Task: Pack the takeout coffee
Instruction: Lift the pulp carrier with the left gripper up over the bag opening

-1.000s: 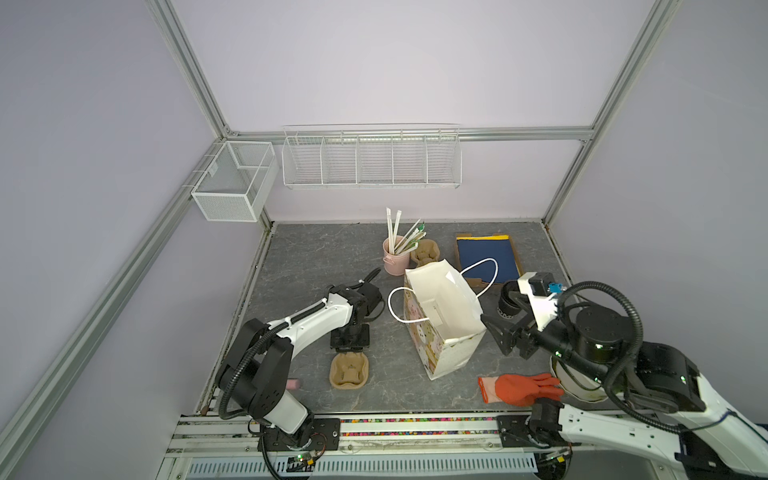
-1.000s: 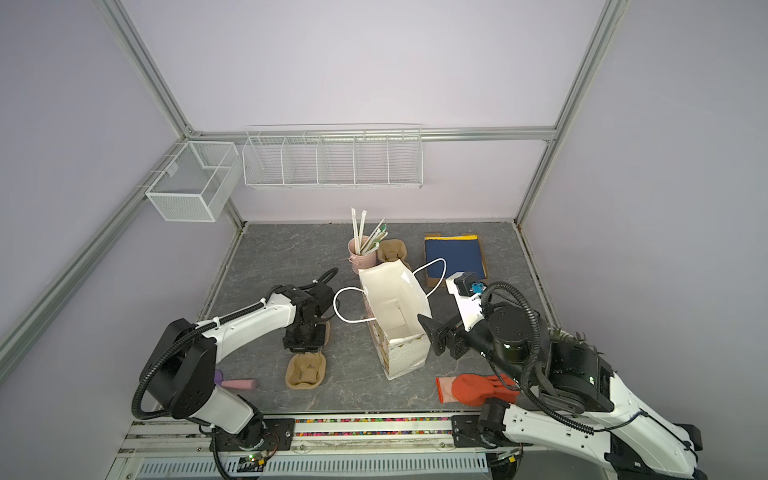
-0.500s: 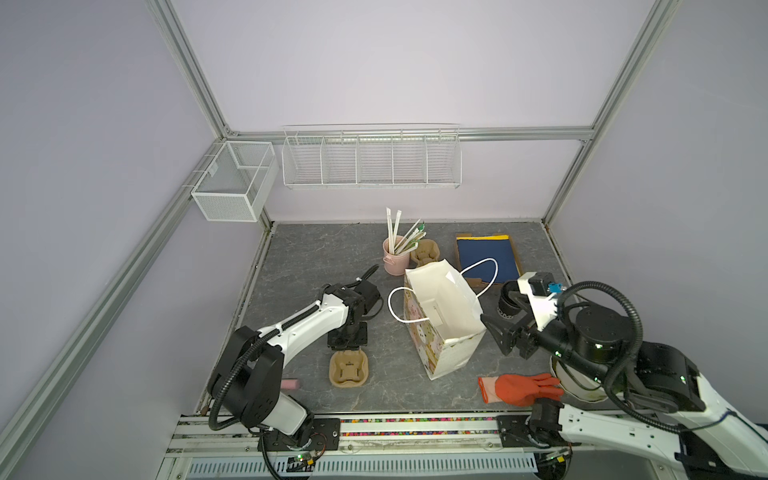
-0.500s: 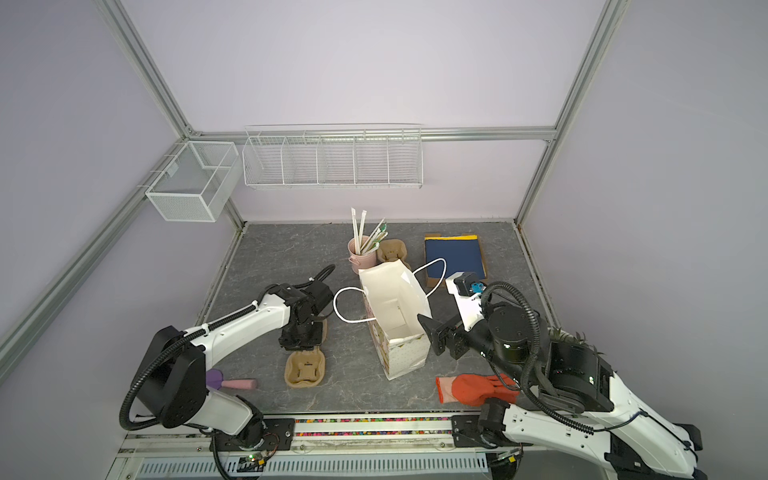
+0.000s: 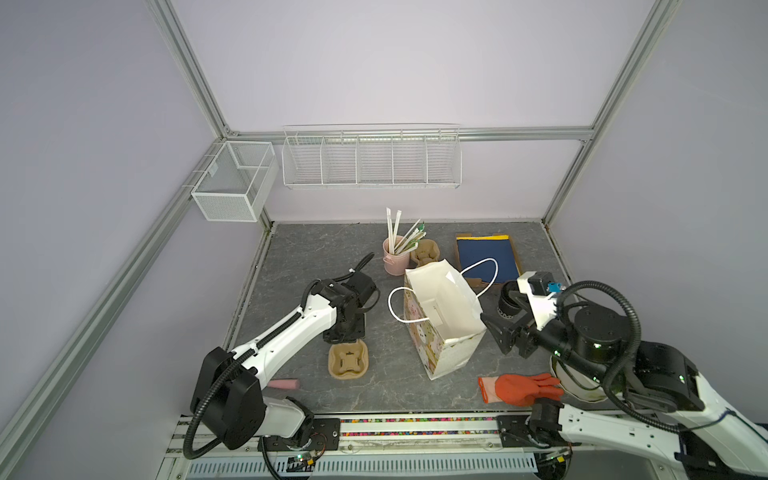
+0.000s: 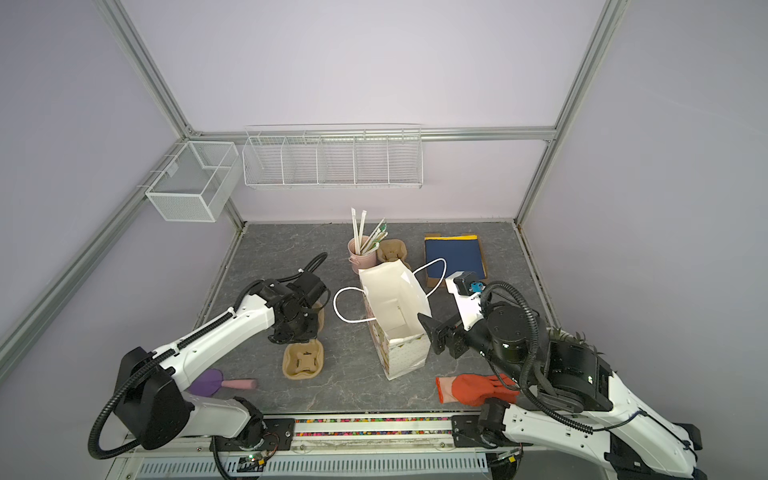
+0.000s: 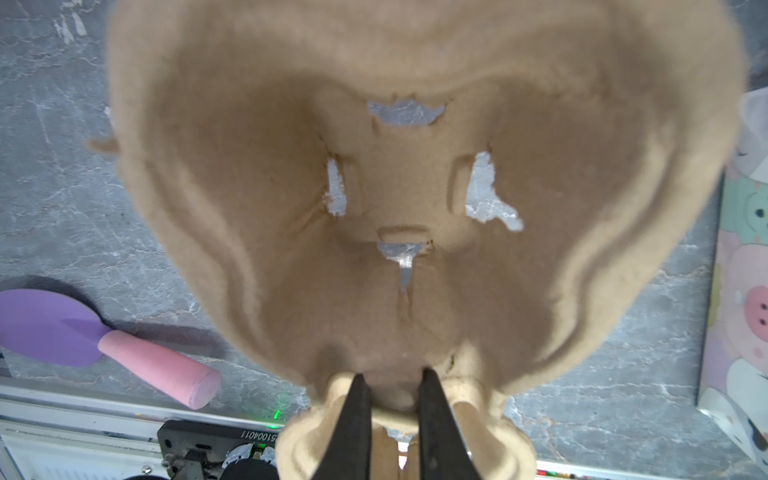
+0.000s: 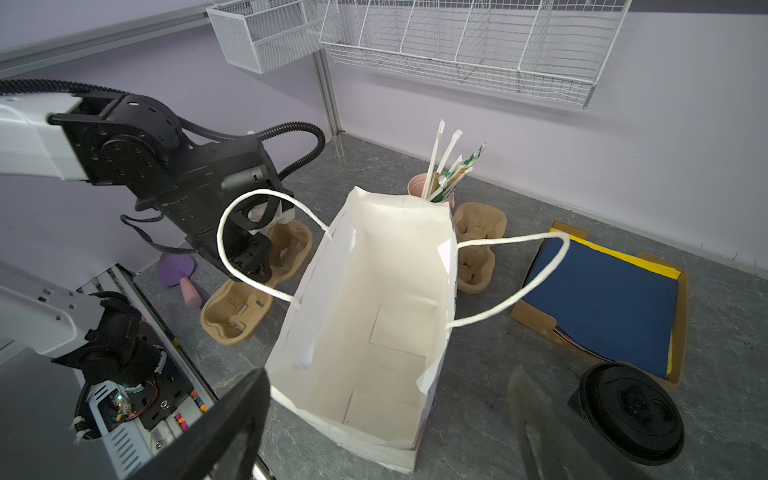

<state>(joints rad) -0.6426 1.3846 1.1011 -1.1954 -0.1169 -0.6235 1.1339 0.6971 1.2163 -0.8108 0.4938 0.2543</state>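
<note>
Step in hand: my left gripper [image 7: 394,376] pinches the cup carrier [image 7: 415,187] by its middle bridge, apparently lifted; right gripper [image 5: 496,332] gapes empty. Next: seat takeout coffee [image 8: 629,409] in it.

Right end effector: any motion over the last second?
No. The right end effector stays put in a top view, at the right edge of the paper bag and just behind the orange glove.

Upright bag [image 5: 440,311] — black cup [image 5: 507,306] beside

Soft, even light, faint shadows. The cup carrier [image 7: 249,104] is blurred in the left wrist view, close up.
</note>
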